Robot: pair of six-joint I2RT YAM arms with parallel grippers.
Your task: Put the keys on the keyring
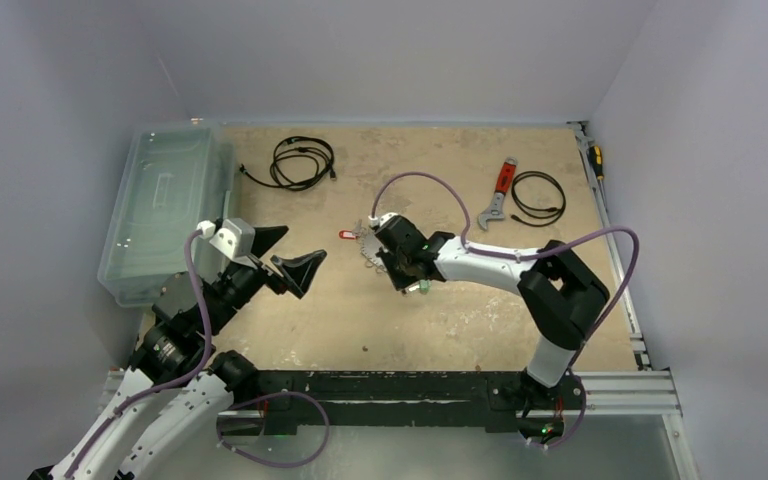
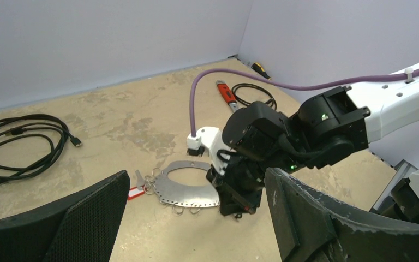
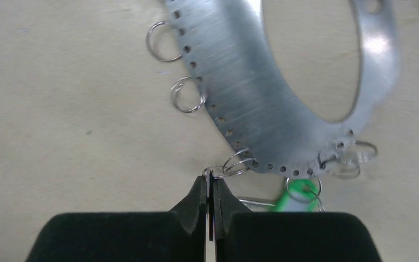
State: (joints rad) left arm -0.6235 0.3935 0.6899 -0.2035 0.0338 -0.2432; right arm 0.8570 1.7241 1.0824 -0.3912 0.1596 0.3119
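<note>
Pinching a ring point(image 3: 239, 164) on the keyring point(image 3: 251, 82) with the shut right hand point(image 3: 210, 183), flat on the surface point(image 1: 440, 320). Left hand point(image 1: 303, 243) wide open, empty. Looks partly done: red key point(image 2: 135, 192), green key point(image 3: 300, 192) seem on.

Closed jaws touch a small ring point(image 3: 239, 164) on the keyring point(image 3: 262, 93).

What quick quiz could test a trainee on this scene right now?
1. True or false: the left end effector is shut.
2. The red-handled wrench lies: A) beside a coiled black cable; B) inside a bin; C) under an arm.
3. In the right wrist view, what colour is the tag by the rim of the keyring?
Key: 1 false, it stands open; 2 A; 3 green.
</note>
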